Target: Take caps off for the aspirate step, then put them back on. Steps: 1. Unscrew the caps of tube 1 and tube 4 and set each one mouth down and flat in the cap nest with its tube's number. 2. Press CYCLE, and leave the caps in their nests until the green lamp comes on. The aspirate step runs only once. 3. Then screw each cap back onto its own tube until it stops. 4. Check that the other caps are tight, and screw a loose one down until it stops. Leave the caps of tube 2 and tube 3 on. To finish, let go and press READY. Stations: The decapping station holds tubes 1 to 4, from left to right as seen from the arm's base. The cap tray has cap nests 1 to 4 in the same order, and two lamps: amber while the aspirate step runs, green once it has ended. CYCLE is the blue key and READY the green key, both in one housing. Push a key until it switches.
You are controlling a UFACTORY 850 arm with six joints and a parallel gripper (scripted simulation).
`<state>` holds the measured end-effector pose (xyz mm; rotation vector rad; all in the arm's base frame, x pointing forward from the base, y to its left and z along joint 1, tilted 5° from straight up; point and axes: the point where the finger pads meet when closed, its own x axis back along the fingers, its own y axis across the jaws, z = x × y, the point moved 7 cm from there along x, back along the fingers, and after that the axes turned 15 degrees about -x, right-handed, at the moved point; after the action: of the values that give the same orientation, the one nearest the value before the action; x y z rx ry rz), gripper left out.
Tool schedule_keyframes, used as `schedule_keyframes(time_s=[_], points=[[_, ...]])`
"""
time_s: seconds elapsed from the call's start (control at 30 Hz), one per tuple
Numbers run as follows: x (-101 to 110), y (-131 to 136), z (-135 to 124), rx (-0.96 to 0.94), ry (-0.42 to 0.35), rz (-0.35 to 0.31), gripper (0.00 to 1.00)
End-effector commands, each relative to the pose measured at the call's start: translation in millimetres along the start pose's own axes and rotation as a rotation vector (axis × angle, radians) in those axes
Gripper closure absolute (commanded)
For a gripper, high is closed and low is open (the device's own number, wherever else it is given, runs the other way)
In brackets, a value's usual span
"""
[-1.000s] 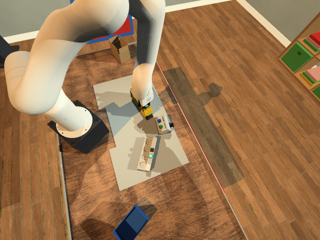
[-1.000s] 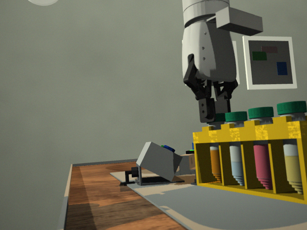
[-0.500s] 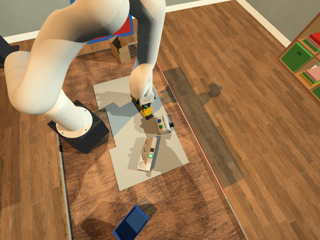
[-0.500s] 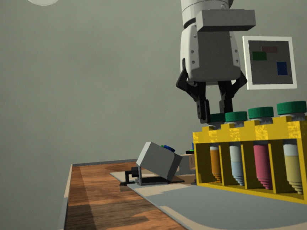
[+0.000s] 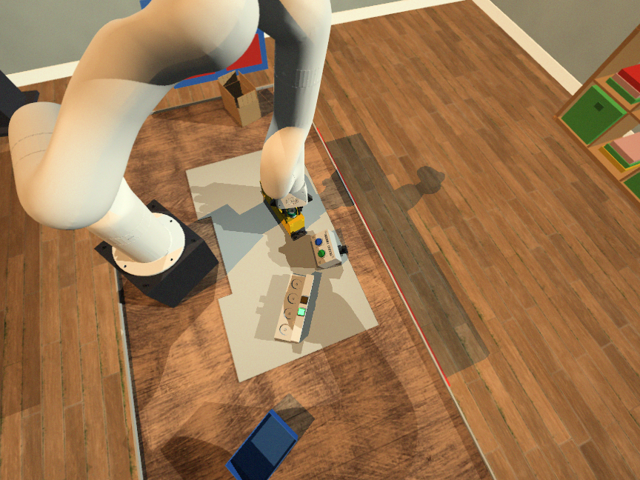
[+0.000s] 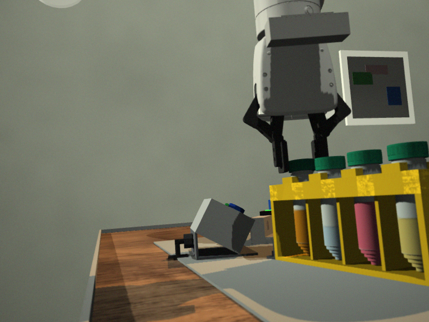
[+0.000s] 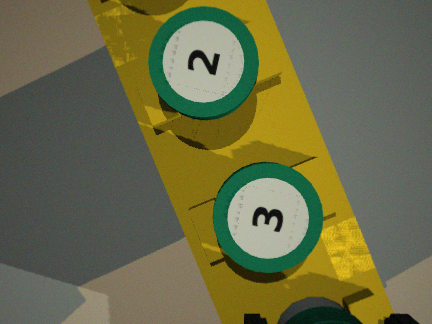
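The jaws stand partly apart on either side of tube 4's green cap (image 5: 292, 212) (image 6: 301, 165) (image 7: 324, 317) on the yellow decapping station (image 5: 295, 224) (image 6: 346, 187) (image 7: 295, 142), though I cannot tell whether they grip it, while the green lamp (image 5: 301, 312) glows on the cap tray (image 5: 292, 338) on the desk (image 5: 361, 392).

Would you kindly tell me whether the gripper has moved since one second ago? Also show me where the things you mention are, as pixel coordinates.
Yes: in the exterior view, the gripper (image 5: 292, 212) (image 6: 301, 162) (image 7: 327, 319) has turned, its grey block swinging left (image 6: 308, 29) relative to the framed wall board (image 6: 376, 91).
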<state>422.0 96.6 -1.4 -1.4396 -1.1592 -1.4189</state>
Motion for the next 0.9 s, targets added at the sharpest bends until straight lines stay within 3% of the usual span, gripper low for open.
schedule_keyframes(time_s=[0.0, 0.2, 0.7, 0.87], points=[[0.6, -0.1, -0.5, -0.002, 0.016, -0.01, 0.54], [1.1, -0.1, -0.5, 0.038, 0.016, -0.01, 0.54], [1.7, -0.2, -0.6, 0.638, 0.013, -0.015, 0.54], [1.7, -0.3, -0.6, 0.758, 0.012, -0.015, 0.54]])
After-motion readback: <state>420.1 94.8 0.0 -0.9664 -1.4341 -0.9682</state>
